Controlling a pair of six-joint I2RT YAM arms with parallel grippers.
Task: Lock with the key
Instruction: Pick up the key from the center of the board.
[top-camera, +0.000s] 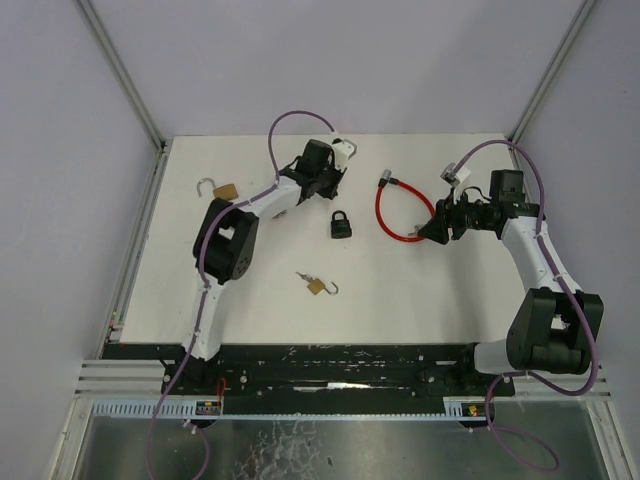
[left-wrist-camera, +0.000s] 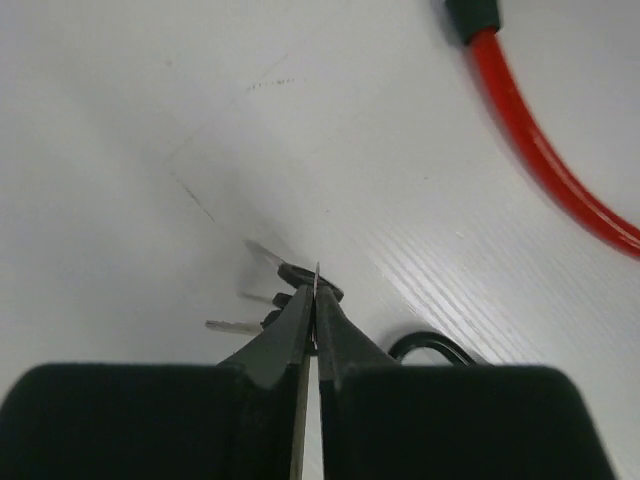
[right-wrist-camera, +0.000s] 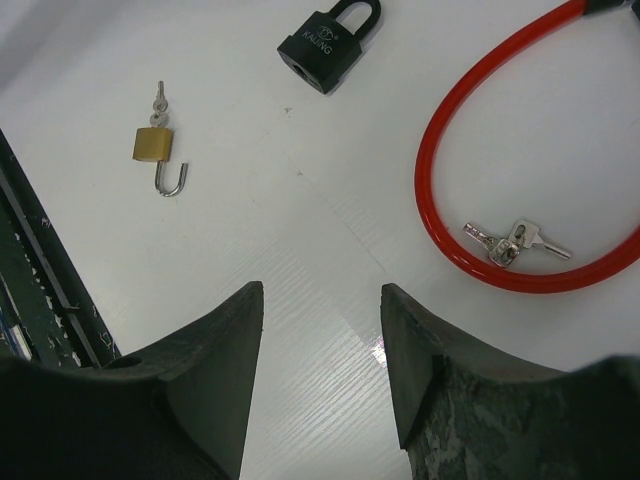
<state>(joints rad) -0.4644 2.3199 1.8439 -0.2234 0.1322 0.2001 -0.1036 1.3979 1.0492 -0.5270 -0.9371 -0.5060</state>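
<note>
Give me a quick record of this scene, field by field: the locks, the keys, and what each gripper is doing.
left gripper: shut on key bunch
right gripper: open, empty
black padlock: shackle closed
brass padlock: shackle open, key in it
second brass padlock: shackle open
red cable lock: spare keys inside its loop

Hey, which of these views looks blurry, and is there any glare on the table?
Left wrist view: the left gripper fills the bottom as dark soft blocks, and the keys at its tips are blurred. Right wrist view: crisp enough to read the lettering on the black padlock, with small glare spot on the table. Top view: even light, faint shadows.
</note>
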